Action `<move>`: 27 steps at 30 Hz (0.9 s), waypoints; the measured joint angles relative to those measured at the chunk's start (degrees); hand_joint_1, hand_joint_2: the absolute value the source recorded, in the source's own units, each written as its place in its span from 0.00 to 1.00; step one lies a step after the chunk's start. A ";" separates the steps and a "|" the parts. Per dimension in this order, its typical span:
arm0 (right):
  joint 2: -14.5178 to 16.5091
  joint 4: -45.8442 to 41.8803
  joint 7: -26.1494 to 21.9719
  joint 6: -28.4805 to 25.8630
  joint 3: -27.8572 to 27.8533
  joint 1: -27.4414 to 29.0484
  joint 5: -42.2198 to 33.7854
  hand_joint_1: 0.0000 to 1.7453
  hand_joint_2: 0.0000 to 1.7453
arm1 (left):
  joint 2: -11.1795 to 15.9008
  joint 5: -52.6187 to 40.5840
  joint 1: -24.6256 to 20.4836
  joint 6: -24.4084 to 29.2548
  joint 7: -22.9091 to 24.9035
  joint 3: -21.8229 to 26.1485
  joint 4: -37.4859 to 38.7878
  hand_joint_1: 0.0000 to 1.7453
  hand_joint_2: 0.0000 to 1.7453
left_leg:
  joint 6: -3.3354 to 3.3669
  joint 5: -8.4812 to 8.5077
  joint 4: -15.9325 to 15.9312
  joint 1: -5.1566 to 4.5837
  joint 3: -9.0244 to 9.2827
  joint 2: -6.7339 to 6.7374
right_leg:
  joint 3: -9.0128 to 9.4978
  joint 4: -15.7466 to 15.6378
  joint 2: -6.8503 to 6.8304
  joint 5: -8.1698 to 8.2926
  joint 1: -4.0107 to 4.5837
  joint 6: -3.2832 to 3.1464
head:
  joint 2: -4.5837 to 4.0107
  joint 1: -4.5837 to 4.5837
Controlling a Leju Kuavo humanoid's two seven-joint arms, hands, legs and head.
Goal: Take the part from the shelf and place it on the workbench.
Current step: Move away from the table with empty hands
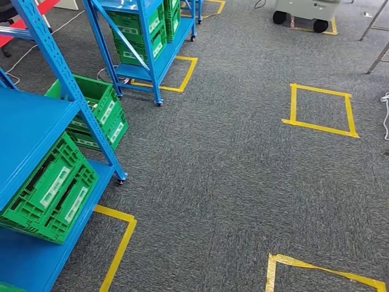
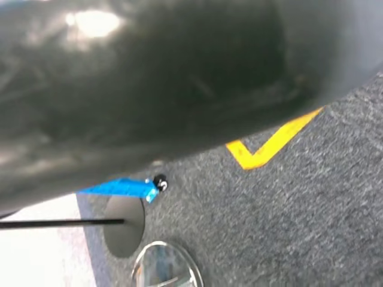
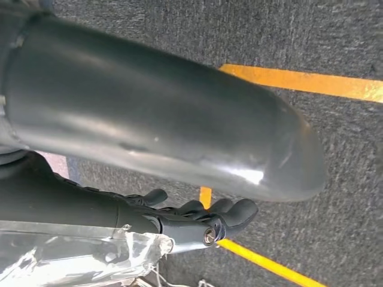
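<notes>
No loose part can be made out. The near blue shelf [image 1: 32, 121] stands at the left of the head view, with a green crate [image 1: 50, 191] on its lower level. Another green crate [image 1: 94, 109] sits behind its post. A second blue shelf [image 1: 146, 36] farther back carries more green crates [image 1: 142, 33]. My right hand [image 3: 207, 218] hangs above the grey carpet, its dark fingers [image 3: 234, 210] stretched out loosely, and I see nothing between them. Crinkled clear plastic [image 3: 76, 260] lies along the wrist side of that hand.
Grey carpet [image 1: 220, 170] spreads ahead, marked with yellow tape squares [image 1: 321, 109]. A white wheeled unit [image 1: 305, 12] stands at the far back right. A blue shelf foot with a black caster [image 2: 155, 184] and a yellow tape corner [image 2: 266, 146] are in the left wrist view.
</notes>
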 joint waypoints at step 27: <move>0.04 -0.09 -1.70 0.62 -2.17 -0.09 0.73 0.00 0.00 | 0.86 16.73 0.33 -11.21 -2.10 14.01 0.05 0.00 0.00 | -0.35 0.57 0.01 0.22 -0.77 1.23 | 2.96 -4.54 -0.31 -0.52 -0.11 0.00 | 0.00 0.05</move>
